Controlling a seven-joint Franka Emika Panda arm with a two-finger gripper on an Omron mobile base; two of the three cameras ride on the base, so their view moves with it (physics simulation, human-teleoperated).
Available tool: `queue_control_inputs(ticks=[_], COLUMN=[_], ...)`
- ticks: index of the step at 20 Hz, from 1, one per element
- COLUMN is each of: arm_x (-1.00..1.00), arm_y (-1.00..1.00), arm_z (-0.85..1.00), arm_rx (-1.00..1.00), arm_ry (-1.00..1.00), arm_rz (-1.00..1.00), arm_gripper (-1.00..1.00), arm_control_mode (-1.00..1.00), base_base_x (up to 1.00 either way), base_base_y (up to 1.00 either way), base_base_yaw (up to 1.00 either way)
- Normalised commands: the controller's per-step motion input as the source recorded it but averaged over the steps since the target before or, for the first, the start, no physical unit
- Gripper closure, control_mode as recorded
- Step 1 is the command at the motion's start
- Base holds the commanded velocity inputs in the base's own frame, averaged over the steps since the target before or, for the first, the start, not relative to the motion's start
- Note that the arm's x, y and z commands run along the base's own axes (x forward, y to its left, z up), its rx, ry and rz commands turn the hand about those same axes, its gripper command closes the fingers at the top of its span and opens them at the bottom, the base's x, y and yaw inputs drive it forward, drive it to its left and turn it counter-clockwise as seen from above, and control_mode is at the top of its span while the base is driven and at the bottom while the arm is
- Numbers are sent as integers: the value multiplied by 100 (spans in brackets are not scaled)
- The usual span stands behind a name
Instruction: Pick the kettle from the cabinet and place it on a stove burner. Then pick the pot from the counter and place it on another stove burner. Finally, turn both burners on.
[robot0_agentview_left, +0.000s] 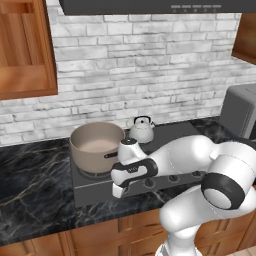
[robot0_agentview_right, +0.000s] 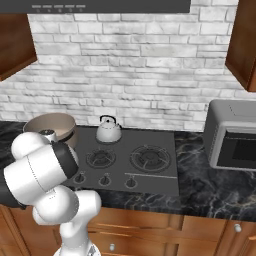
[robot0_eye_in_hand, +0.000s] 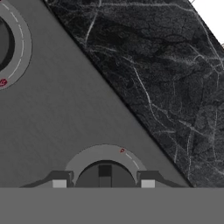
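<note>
The black veined table (robot0_agentview_left: 30, 185) runs along the white brick wall, with the dark grey cooktop (robot0_agentview_right: 160, 182) set into it. To the right of the cooktop, a grey microwave (robot0_agentview_right: 232, 142) stands on the table. The reddish wooden cabinet (robot0_agentview_left: 25, 50) hangs on the wall at the far left, above the table.

The beige pot (robot0_agentview_left: 97, 145) sits on the cooktop's near left burner, upright, with its pale inside showing. The small silvery kettle (robot0_agentview_left: 141, 130) stands on a far burner, just behind and to the right of the pot, close to it, with its black handle arched over the lid. To the right of the pot, two burners (robot0_agentview_right: 101, 158) lie bare, the kettle directly behind the left one.

The white arm reaches low over the near edge of the cooktop, its end effector (robot0_agentview_left: 118, 191) pointing down at the left end of the knob row. In the hand view, the end effector (robot0_eye_in_hand: 104, 181) straddles one round knob (robot0_eye_in_hand: 105, 173) ringed by a pale dial. Its fingertips (robot0_eye_in_hand: 59, 183) stand about half spread, one on each side of the knob, and a thin gap shows at either side. It has hold of nothing.
</note>
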Motion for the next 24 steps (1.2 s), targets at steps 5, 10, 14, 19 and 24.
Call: queue_control_inputs(ticks=[5, 10, 14, 19, 24], arm_x=[0, -2, -9, -2, -3], arm_y=[5, 0, 0, -3, -11], arm_z=[-26, -3, 19, 25, 18], arm_rx=[0, 0, 0, 0, 0], arm_ry=[0, -2, -2, 0, 2], arm_rz=[23, 13, 4, 4, 2], arm_gripper=[-100, -100, -100, -100, -100], arm_control_mode=[-100, -100, -100, -100, -100], base_base_x=[0, 0, 0, 0, 0], base_base_y=[0, 0, 0, 0, 0], base_base_yaw=[0, 0, 0, 0, 0])
